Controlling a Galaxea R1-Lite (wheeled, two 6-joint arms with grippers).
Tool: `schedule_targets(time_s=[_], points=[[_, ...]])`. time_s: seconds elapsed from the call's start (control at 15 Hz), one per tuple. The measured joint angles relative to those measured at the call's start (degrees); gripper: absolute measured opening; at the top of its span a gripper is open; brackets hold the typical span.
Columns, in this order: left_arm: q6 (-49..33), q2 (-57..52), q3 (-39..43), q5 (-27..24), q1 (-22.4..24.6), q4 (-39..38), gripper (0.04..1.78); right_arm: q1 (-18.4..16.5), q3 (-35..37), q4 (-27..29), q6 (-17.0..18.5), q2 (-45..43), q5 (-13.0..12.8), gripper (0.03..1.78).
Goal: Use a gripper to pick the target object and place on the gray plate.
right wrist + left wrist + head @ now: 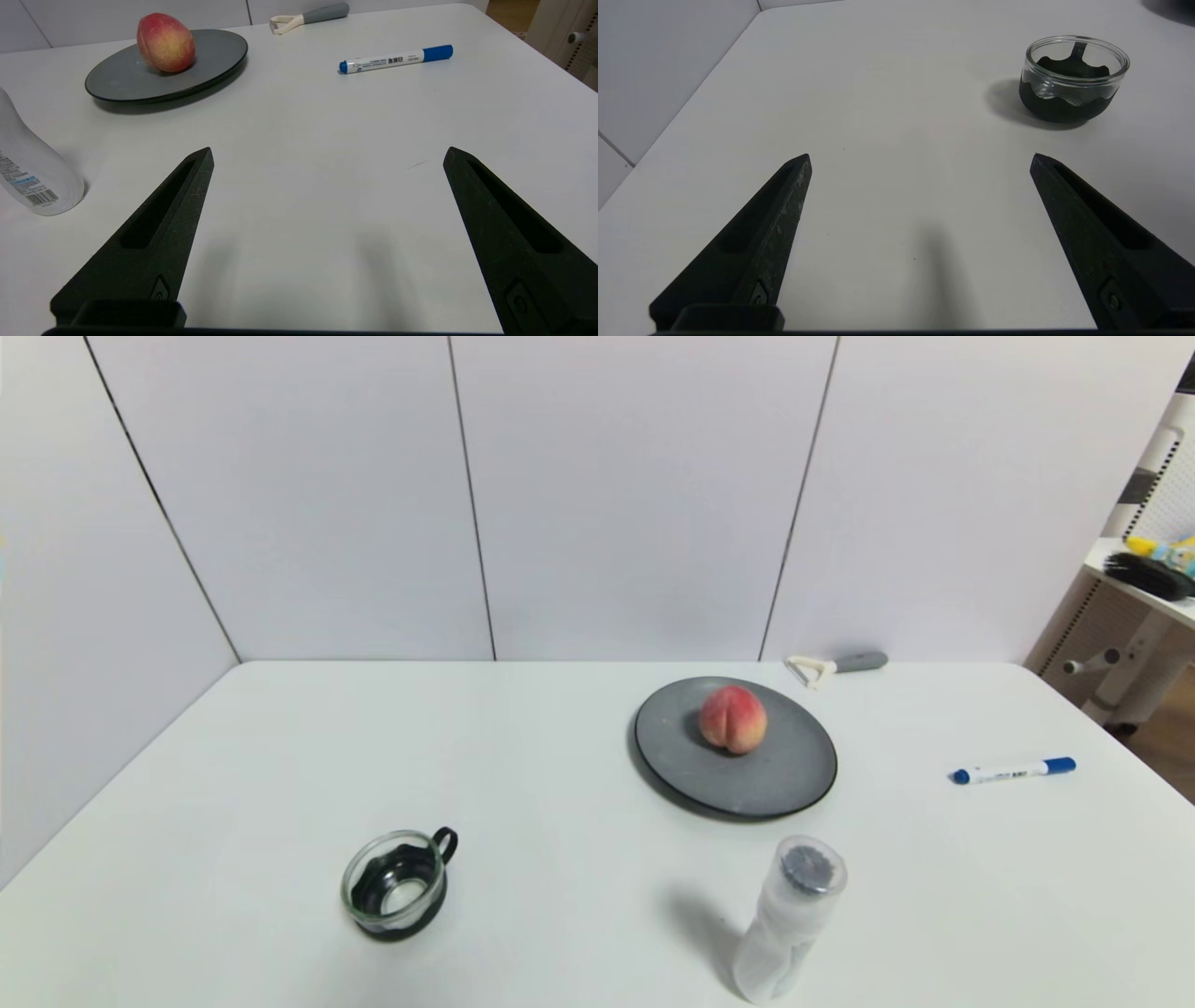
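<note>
The red-pink and yellow peach (733,718) rests on the gray plate (784,775), toward its far left part, at the table's middle right. Both also show in the right wrist view: the peach (165,43) sits on the plate (215,51). Neither gripper shows in the head view. My right gripper (327,156) is open and empty, low over bare table, well short of the plate. My left gripper (920,158) is open and empty over bare table at the near left.
A glass cup with a black handle (397,885) stands at the near left (1073,79). A clear plastic bottle (789,924) stands in front of the plate (28,168). A blue marker (1013,771) lies at the right. A peeler (836,665) lies at the back wall.
</note>
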Motion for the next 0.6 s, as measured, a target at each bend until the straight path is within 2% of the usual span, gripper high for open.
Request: schedule_targets(time_s=[0.6], points=[[-0.9, 0.0, 0.0, 0.1, 0.0, 0.0, 1.69, 0.0, 0.0, 0.0, -0.1, 0.0, 0.0, 1.70]])
